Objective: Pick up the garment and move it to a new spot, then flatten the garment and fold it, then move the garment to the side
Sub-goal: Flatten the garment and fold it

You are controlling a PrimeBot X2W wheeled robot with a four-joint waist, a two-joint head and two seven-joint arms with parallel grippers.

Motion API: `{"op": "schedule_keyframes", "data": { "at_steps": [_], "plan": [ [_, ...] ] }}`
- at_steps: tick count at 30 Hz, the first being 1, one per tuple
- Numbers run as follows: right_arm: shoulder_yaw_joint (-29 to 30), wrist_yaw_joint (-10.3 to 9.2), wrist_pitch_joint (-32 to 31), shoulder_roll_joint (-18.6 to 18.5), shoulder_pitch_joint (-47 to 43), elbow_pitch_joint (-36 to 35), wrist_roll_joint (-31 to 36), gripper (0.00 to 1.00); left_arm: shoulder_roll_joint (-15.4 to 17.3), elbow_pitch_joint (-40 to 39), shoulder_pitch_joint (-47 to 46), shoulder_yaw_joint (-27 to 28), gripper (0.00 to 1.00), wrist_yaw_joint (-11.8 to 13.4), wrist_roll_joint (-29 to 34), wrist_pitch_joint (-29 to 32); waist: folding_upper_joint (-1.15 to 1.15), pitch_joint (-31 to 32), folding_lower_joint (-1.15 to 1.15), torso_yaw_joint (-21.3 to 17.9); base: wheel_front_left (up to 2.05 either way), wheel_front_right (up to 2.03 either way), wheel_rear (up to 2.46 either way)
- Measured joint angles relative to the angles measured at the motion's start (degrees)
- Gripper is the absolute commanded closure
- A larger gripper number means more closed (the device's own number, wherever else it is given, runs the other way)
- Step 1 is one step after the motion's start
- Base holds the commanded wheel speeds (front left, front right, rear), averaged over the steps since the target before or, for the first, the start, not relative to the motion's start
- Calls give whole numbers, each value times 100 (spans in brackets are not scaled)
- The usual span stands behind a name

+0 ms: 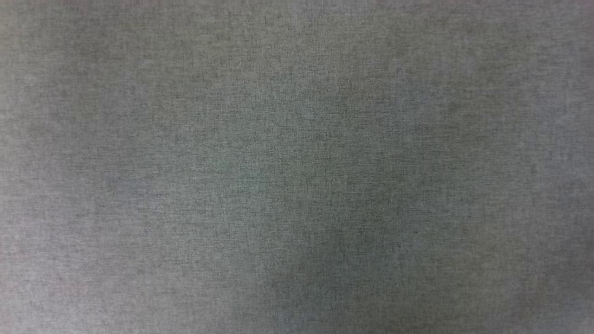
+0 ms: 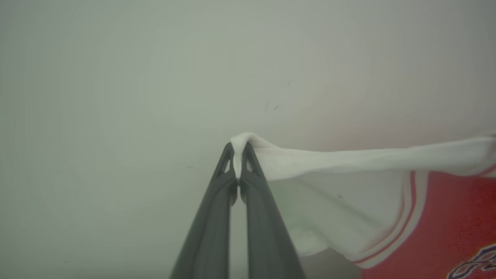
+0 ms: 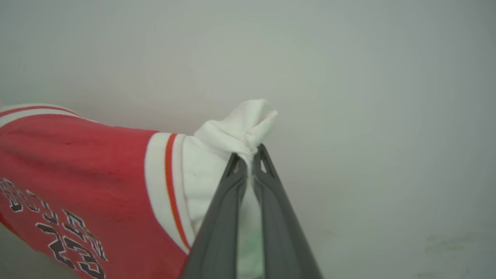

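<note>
Left claw: the left claw (image 2: 238,155) has its two long dark fingers pressed together on a pinch of white cloth, which pokes out past the tips at 12 o'clock.
Garment from the left claw: the red soft-fabric garment (image 2: 445,221), a sports jersey with white sleeves and red-and-white striped trim, runs from the tips toward 3 o'clock. Its upper edge is a taut white band, its red body lies at 4 o'clock, and a scrap of dark lettering sits at the lower right corner.
Right claw: the right claw (image 3: 250,157) is clamped on a bunched white sleeve (image 3: 240,128), whose knot of cloth bulges just beyond the tips at 12 o'clock.
Garment from the right claw: the red body spreads toward 9 o'clock, and the black white-outlined letters and digits lie at 8 o'clock.
Surface: in the head view, a flat grey heathered surface (image 1: 297,167) with a fine woven grain and soft darker patches.
Room: behind the garment in both wrist views lies a pale grey-green backdrop (image 2: 135,77), plain and blurred. It cannot be told whether this is bench or wall.
Count: one garment, two claws, two fingers on each.
</note>
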State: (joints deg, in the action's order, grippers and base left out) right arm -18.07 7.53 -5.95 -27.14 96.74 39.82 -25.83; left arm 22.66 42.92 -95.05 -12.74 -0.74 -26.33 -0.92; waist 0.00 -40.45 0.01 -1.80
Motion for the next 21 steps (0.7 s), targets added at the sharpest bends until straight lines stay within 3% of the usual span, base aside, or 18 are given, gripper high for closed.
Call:
{"op": "schedule_keyframes", "data": {
  "at_steps": [6, 10, 17, 21],
  "plan": [
    [-559, 0, 185, 107, -501, 535, -426, 100, -174, 419, 673, 35, 100, -179, -270, -188, 0, 108, 0, 28, 0, 0, 0],
    [-948, -1, 294, 201, -1318, 717, -783, 100, -308, 650, 1523, 80, 100, -314, -502, -339, 0, 454, 0, 18, 0, 0, 0],
    [-1403, -1, 504, 181, -3115, 454, -1335, 100, -312, 623, 3401, 156, 100, -461, -821, -608, 0, 1323, -1, -6, 0, 0, 0],
    [-1510, 0, 622, 110, -4138, 131, -1552, 100, -220, 299, 4538, 305, 100, -420, -1000, -812, 0, 1838, -2, -33, 0, 0, 0]
  ]
}}
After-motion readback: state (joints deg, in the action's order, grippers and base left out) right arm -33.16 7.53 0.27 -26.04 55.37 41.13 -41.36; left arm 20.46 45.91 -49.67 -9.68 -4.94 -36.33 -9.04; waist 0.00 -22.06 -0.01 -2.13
